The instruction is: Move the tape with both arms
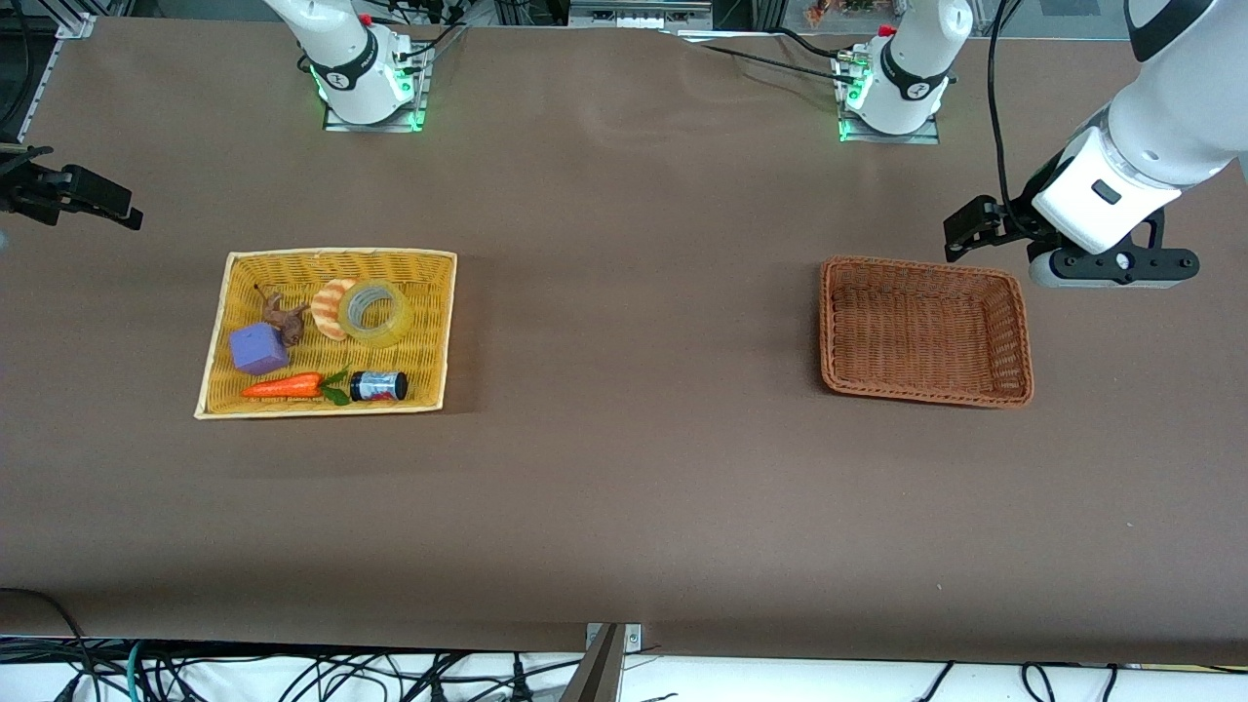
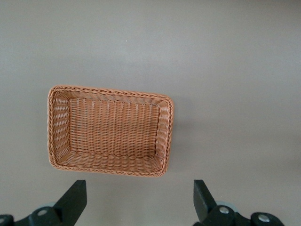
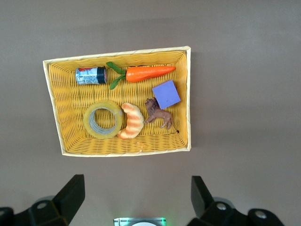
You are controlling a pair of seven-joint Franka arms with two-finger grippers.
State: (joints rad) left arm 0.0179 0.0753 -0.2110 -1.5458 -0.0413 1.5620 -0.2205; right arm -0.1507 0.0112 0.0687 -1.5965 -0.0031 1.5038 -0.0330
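Observation:
The tape [image 1: 373, 313], a yellowish translucent roll with a grey core, lies flat in the yellow basket [image 1: 434, 336], touching a striped croissant toy [image 1: 330, 307]. It also shows in the right wrist view [image 3: 103, 119]. My right gripper [image 1: 97, 205] is open and empty, high over the table at the right arm's end, away from the yellow basket; its jaws [image 3: 137, 181] stand wide apart. My left gripper [image 1: 970, 232] is open and empty, high beside the brown basket [image 1: 926, 331]; its jaws [image 2: 139, 186] stand wide apart over bare table next to that basket [image 2: 110, 132].
The yellow basket [image 3: 70, 94] also holds a purple block [image 1: 258, 348], a brown animal toy [image 1: 285, 317], a toy carrot [image 1: 283, 386] and a small dark jar [image 1: 379, 386]. The brown basket holds nothing. Brown tabletop lies between the two baskets.

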